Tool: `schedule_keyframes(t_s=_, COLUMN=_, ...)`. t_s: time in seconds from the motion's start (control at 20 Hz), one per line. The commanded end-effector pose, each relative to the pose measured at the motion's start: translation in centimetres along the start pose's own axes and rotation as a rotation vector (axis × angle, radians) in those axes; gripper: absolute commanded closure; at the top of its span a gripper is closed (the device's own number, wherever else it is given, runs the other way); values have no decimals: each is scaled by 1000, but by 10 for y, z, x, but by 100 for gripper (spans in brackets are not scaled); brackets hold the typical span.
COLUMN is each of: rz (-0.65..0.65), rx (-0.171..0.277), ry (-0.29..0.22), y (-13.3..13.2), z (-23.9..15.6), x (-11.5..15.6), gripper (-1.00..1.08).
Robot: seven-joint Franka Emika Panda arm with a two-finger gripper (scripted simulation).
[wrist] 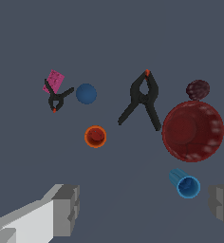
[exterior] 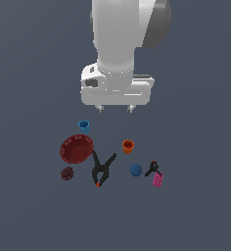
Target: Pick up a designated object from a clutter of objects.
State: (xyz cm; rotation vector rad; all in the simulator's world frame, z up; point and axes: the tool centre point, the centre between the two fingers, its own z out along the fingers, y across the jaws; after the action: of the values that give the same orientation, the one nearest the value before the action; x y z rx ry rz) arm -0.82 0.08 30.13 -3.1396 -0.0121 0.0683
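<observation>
Task not yet begun: the claw hangs high above the table, fingers spread wide and holding nothing. The red bowl rests untouched below the claw and off to the exterior view's left, just beside the large black clamp. Approach, descent, grasp and lift remain. The bowl is dark red, round, wide-rimmed, upright, largest of the clutter.
</observation>
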Motion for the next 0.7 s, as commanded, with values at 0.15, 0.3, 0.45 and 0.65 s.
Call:
schedule_keyframes(t_s=0.15, rz=1, rx=-5, ry=-2, y=1, z=1, x=0, gripper=-20)
schedule_keyframes(t_s=0.3, rz=4, rx=-13, ry=-5, y=2, z=2, x=0, gripper=-20)
schedule_keyframes(t_s=0.45, rz=4, rx=-13, ry=-4, y=2, z=2, x=0, gripper=-20)
schedule_keyframes(t_s=0.65, rz=12, rx=-7, ry=-12, y=5, z=5, x=1, gripper=-20)
